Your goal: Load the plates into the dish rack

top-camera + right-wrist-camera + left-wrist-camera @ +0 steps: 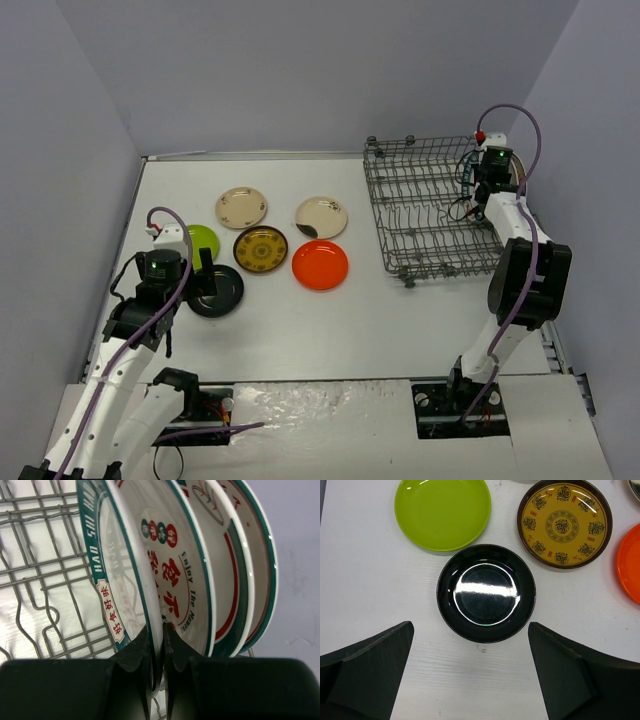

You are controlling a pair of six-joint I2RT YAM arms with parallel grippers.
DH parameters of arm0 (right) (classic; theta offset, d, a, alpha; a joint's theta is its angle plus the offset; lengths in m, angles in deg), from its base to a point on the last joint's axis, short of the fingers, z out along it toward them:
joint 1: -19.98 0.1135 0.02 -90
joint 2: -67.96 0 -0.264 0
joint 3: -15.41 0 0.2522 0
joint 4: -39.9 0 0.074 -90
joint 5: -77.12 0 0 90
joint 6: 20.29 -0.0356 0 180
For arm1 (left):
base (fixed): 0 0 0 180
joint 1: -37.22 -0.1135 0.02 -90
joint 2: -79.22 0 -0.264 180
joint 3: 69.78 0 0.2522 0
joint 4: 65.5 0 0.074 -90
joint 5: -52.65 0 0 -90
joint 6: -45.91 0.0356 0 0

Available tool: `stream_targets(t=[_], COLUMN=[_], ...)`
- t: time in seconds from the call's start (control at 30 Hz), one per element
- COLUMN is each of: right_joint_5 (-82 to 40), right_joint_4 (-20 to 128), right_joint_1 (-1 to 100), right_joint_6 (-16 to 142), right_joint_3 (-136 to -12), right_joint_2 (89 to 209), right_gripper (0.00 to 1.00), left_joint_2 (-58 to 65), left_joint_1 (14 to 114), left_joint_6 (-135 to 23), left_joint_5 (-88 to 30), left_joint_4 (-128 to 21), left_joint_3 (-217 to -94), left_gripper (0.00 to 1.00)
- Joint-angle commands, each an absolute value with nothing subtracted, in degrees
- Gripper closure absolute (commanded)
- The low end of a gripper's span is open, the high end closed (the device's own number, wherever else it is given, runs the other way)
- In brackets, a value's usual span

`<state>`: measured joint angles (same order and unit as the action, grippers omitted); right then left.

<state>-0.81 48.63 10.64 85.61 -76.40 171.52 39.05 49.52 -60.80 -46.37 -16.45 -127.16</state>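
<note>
Six small plates lie flat on the white table left of the dish rack (pixel 430 210): two cream ones (pixel 241 207) (pixel 321 217), a lime-green one (pixel 200 240), a brown patterned one (pixel 261 249), an orange one (pixel 320 265) and a black plate (pixel 216 290). My left gripper (pixel 470 624) hangs open above the near edge of the black plate (pixel 486 593), touching nothing. At the rack's right end my right gripper (pixel 157 627) is shut on the rim of a large white green-rimmed plate (pixel 115 565), which stands upright among several like it.
The rack's grey wires (pixel 40 580) spread left of the held plate. The lime-green plate (pixel 442 512) and the brown patterned plate (pixel 563 522) lie just beyond the black one. Grey walls enclose the table on three sides.
</note>
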Motion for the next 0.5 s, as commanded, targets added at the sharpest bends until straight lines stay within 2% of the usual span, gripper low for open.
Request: stream_targets(t=[0.0,0.13,0.2,0.23,0.3,0.47], right_joint_5=[-1.9,-2.3,-2.5,-2.6,-2.5,-2.5], right_joint_4=[44.1,44.2,44.3,44.4,44.4,44.5], right_joint_1=[10.5,10.6,10.5,10.5,10.5,10.6], right_joint_6=[84.0,83.4,83.1,83.0,82.8,82.1], right_joint_3=[-76.2,-76.1,-76.2,-76.3,-76.3,-75.8], right_joint_2=[171.1,171.1,170.5,170.2,169.1,165.6], right_gripper=[0.96,0.79,0.63,0.6,0.53,0.47], left_joint_2=[38.6,38.5,38.5,38.5,38.5,38.6], left_joint_1=[49.2,49.1,49.2,49.1,49.1,49.2], left_joint_6=[-60.1,-60.2,-60.2,-60.2,-60.2,-60.2], left_joint_5=[-46.2,-46.1,-46.1,-46.1,-46.1,-46.0], left_joint_4=[-19.7,-19.8,-19.8,-19.8,-19.7,-19.8], left_joint_3=[-129.1,-129.1,-129.1,-129.1,-129.1,-129.1], left_gripper=[0.03,0.03,0.03,0.03,0.03,0.03])
